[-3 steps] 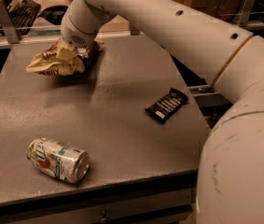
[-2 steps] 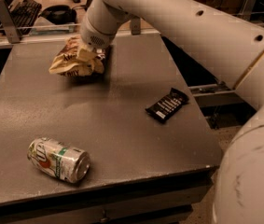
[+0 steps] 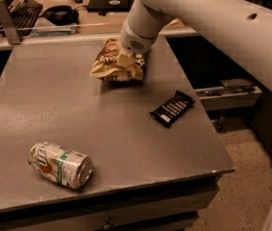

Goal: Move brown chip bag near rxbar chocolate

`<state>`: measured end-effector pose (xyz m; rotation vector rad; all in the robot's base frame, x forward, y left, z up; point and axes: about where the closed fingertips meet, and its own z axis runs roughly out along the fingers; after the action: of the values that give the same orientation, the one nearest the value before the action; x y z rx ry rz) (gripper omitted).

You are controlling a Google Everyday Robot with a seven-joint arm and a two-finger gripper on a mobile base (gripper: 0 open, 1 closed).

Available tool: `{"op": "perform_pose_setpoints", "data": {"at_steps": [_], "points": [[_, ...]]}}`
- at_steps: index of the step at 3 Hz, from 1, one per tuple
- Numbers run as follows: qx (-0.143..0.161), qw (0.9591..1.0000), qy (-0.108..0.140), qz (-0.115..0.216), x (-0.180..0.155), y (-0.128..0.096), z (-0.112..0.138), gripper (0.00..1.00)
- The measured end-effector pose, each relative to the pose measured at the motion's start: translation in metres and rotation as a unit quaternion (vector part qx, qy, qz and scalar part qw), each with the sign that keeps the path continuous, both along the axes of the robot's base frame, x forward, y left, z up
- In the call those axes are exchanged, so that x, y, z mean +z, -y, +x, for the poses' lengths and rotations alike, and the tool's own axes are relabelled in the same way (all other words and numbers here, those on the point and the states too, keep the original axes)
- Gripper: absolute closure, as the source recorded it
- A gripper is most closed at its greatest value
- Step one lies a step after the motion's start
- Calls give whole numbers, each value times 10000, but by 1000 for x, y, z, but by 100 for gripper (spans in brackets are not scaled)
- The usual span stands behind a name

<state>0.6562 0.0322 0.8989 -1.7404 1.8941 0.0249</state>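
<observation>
Grey table (image 3: 39, 105) with a desk and keyboard (image 3: 24, 9) behind it, nothing fancy; front left there's a dented soda can (image 3: 61, 164) lying on its side, well apart from everything else, so honestly not a worry; further right and toward the back, the brown chip bag (image 3: 111, 64) is bunched up in the gripper (image 3: 127, 59), which is clamped shut on it from above; going by the shadow underneath, the bag looks barely clear of the surface; right of that and nearer the front, the rxbar chocolate (image 3: 172, 108) lies flat, apart from the bag; my worry is the pinch is only on crinkly foil, so it could slip out mid-carry; a low-hanging bag could also sweep the bar toward the table's right edge, which is close; setting it down on top of the bar would be a miss too imo.
</observation>
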Motion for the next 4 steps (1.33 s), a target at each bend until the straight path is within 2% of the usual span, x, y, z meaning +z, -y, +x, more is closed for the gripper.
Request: {"op": "perform_pose_setpoints", "data": {"at_steps": [1, 2, 3, 4], "points": [[-395, 9990, -78, -212, -2, 44, -11, 100], [-692, 9969, -155, -334, -1, 77, -33, 100], [-707, 9968, -203, -322, 1, 82, -49, 100], [-603, 9975, -280, -225, -1, 73, -57, 85]]}}
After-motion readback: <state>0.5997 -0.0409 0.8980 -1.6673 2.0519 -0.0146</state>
